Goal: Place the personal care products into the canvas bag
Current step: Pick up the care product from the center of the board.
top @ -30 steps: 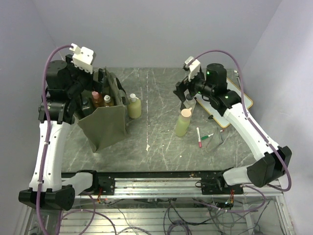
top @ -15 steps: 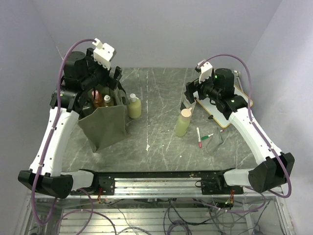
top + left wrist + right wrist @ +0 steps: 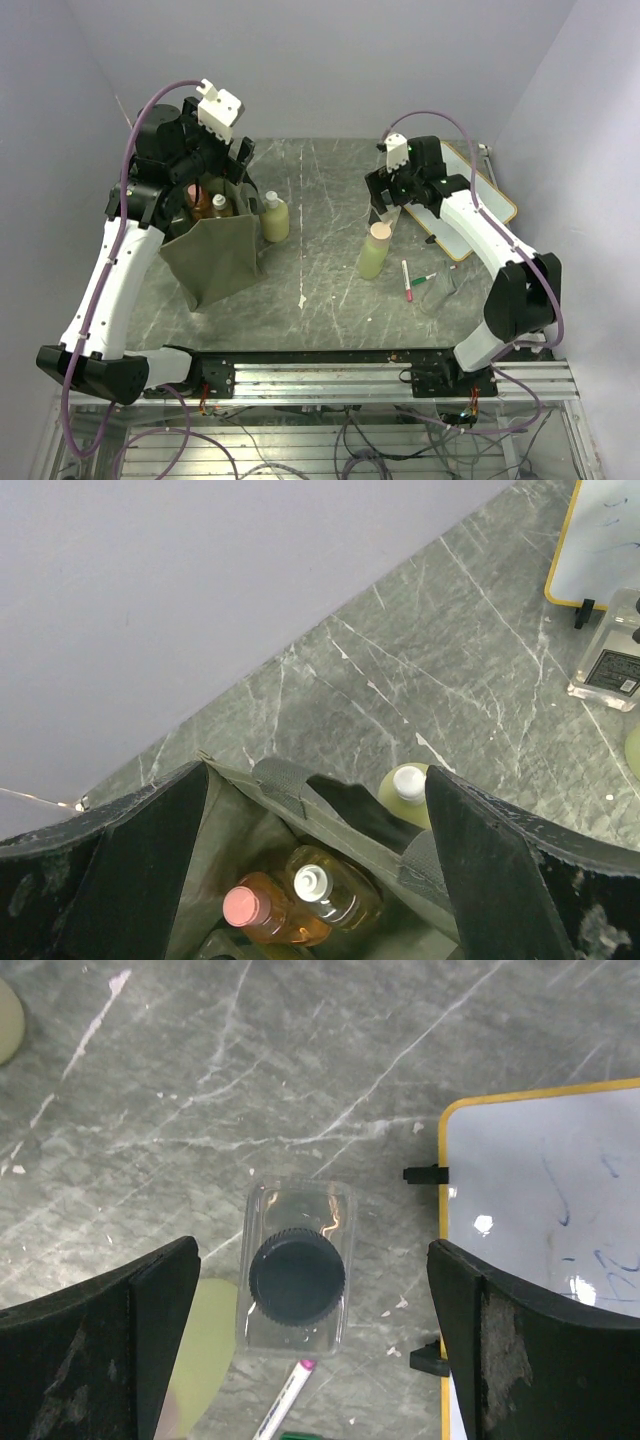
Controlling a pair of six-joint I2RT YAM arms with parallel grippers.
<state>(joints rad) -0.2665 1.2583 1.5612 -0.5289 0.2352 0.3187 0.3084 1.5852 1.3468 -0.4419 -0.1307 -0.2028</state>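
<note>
While three bottles show inside the canvas bag [image 3: 215, 262] at table left, orange bottle, amber bottle and a third only partly seen, three stand outside: yellow-green bottle [image 3: 275, 220] just beside the bag, light green bottle [image 3: 373, 256] mid-table, and clear bottle [image 3: 296, 1278] below right gripper [image 3: 310, 1250]. Left gripper [image 3: 315, 775] is over the bag mouth. Both are spread wide and empty. Two marker pens [image 3: 407, 281], one whiteboard [image 3: 482, 195].

Left arm [image 3: 110, 270] and right arm [image 3: 472, 226] reach forward, left fingers [image 3: 110, 870] and right fingers [image 3: 90, 1340] spread wide.

The olive bag [image 3: 215, 262] stands upright holding an orange bottle, amber bottle and a third bottle. A yellow-green bottle [image 3: 275, 219] stands just beside it, with the pale green bottle [image 3: 374, 254] and clear bottle [image 3: 296, 1278] well apart.
</note>
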